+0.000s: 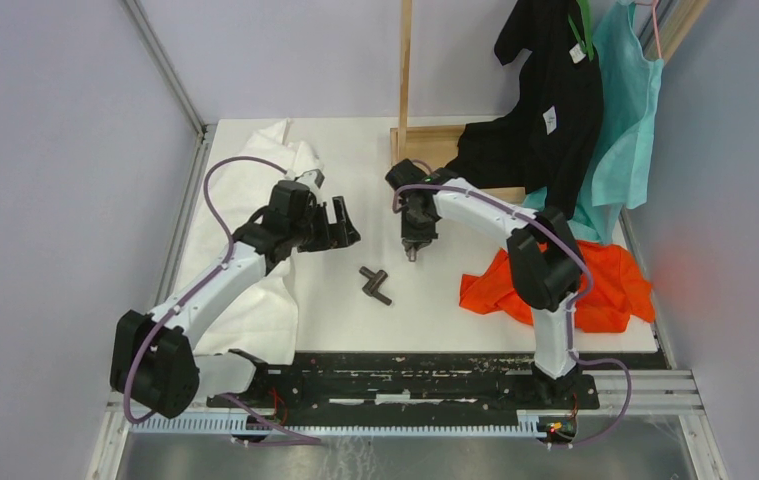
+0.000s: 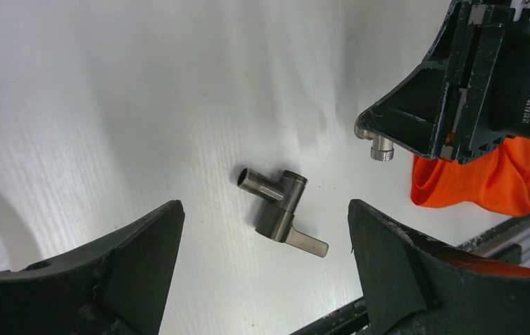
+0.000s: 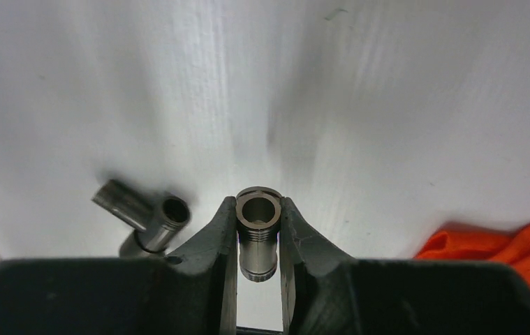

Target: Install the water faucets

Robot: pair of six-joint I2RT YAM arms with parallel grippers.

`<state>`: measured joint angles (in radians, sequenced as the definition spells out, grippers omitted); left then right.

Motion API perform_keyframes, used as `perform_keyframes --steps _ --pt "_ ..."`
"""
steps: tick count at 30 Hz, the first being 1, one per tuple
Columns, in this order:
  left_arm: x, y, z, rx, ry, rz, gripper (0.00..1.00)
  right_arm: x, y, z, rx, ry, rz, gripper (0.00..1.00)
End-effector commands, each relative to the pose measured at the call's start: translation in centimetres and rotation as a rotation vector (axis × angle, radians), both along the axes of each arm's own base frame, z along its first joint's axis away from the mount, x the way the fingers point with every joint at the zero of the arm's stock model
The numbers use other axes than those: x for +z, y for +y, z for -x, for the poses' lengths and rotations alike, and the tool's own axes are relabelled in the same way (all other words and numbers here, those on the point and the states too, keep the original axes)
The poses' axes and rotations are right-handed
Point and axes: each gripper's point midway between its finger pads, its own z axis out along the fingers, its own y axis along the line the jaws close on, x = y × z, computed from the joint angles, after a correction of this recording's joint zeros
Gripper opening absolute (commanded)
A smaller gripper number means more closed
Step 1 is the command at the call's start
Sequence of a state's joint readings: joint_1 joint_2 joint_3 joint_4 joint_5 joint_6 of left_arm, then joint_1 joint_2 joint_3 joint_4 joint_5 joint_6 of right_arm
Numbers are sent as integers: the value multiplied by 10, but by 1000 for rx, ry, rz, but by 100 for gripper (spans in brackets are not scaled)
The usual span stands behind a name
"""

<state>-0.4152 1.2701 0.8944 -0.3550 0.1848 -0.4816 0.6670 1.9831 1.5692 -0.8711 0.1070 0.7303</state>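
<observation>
1. Both arms stand closest to the overhead lens. The left arm (image 1: 210,285) stretches out over a white cloth (image 1: 255,320). The right arm (image 1: 540,265) bends back toward the middle of the table (image 1: 425,310).
2. On the table's far right, a black garment (image 1: 555,110) and a teal garment (image 1: 630,120) hang beside a wooden stand (image 1: 405,60). An orange cloth (image 1: 620,290) lies crumpled below them, next to the right arm.
3. Spread wide and holding nothing, the left gripper (image 1: 347,226) hangs above bare table. In its wrist view the larger faucet fitting lies between the two dark fingers (image 2: 143,265), touching neither.
4. Pointing down at the table, the right gripper (image 1: 412,252) has its fingers drawn narrow and clamped on the shorter faucet fitting.
5. Lying flat on the white surface, the larger faucet fitting (image 1: 376,285) is a dark T-shaped piece with an open tube end and a flat tab. It sits between the two grippers, a little nearer the arm bases, and is apart from both.
6. Pinched between the right fingers, the shorter faucet fitting (image 3: 258,234) shows only a ringed, hollow grey barrel. Its open end faces the wrist camera, and the left wrist view shows its tip sticking out below the gripper, clear of the table.
</observation>
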Motion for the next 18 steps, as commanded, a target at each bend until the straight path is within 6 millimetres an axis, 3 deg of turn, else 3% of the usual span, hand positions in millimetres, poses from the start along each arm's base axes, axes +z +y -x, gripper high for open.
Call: perform_keyframes --steps 1,7,13,15,18 --pt "19 35 -9 167 -77 -70 94 14 44 -12 55 -24 -37 1" --pt "37 85 -4 356 -123 -139 98 2 93 -21 37 -34 -77 1" --pt "34 91 3 338 -60 -140 98 -18 109 -27 9 -60 -77 1" --pt "32 89 3 317 -56 -137 98 -22 112 -29 30 -55 -75 11" --pt "29 82 4 280 -34 -121 98 -21 113 -29 49 -48 -74 34"
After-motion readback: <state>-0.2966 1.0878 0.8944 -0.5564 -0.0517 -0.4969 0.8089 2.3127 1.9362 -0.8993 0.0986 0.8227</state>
